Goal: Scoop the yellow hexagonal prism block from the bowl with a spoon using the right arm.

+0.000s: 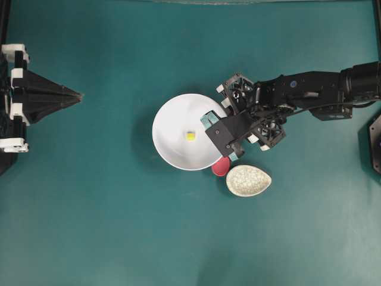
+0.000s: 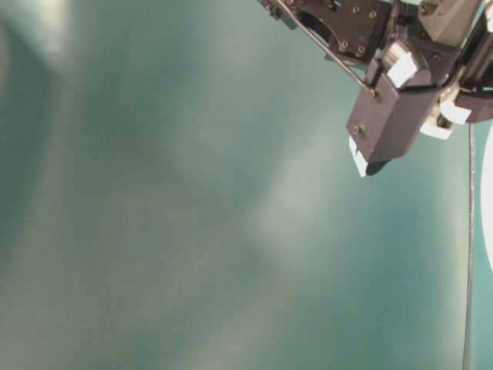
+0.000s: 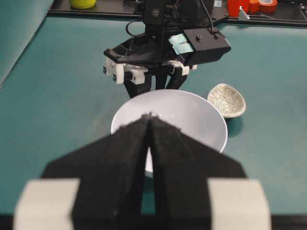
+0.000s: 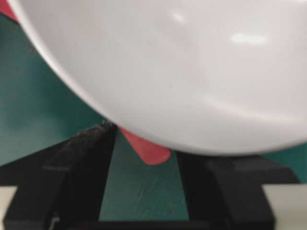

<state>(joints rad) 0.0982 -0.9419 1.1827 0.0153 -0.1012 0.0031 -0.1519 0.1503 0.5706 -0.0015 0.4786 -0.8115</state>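
The white bowl [image 1: 172, 128] holds the tiny yellow hexagonal block [image 1: 190, 136] near its middle. The pink-red spoon [image 1: 221, 166] lies on the table at the bowl's lower right edge; only its head shows, next to the speckled dish. My right gripper [image 1: 221, 137], with teal pads, hangs over the bowl's right rim. In the right wrist view it [image 4: 144, 162] is open, with the spoon's handle end [image 4: 146, 146] between the fingers and untouched, under the bowl's outer wall [image 4: 192, 72]. My left gripper [image 1: 77, 95] is shut and empty at the far left, pointing at the bowl [image 3: 192, 115].
A small speckled beige oval dish [image 1: 248, 180] sits just right of the spoon's head, and also shows in the left wrist view [image 3: 226, 99]. The right arm [image 1: 309, 86] reaches in from the right edge. Orange tape rolls [image 3: 259, 5] lie beyond the table's far edge.
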